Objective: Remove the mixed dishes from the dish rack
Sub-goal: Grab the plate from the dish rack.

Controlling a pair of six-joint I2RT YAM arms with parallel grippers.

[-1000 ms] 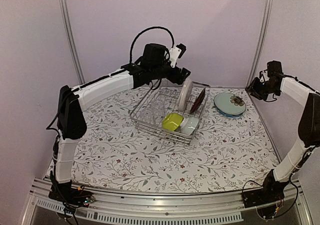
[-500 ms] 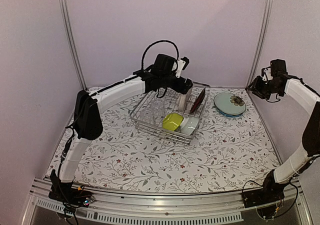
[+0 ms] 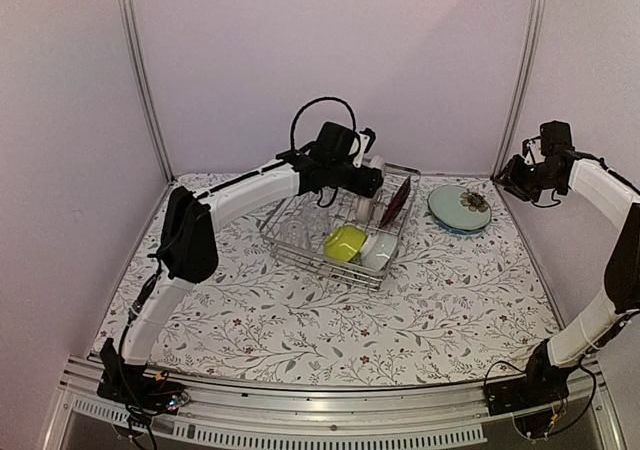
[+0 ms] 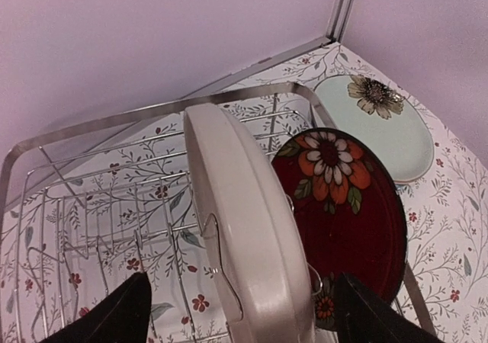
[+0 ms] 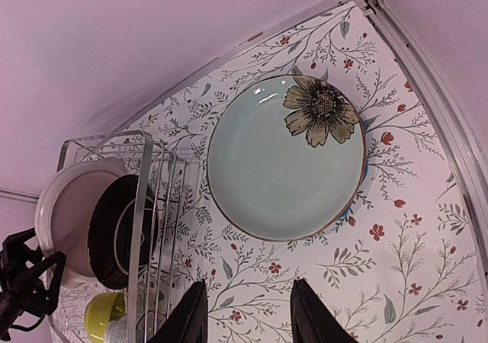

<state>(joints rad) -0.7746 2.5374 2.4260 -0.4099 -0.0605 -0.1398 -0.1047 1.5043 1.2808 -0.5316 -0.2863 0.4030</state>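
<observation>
Two plates stand on edge in the dish rack, mid-frame in the left wrist view: a white plate and, just right of it, a dark red plate. The left tool is spread wide, a finger either side of the white plate's rim, gripping nothing. The right tool is parted and empty near the pale green plate lying on the bench. An off-centre pinch could tip the white plate against the red or snag a prong. No writing is legible.
</observation>
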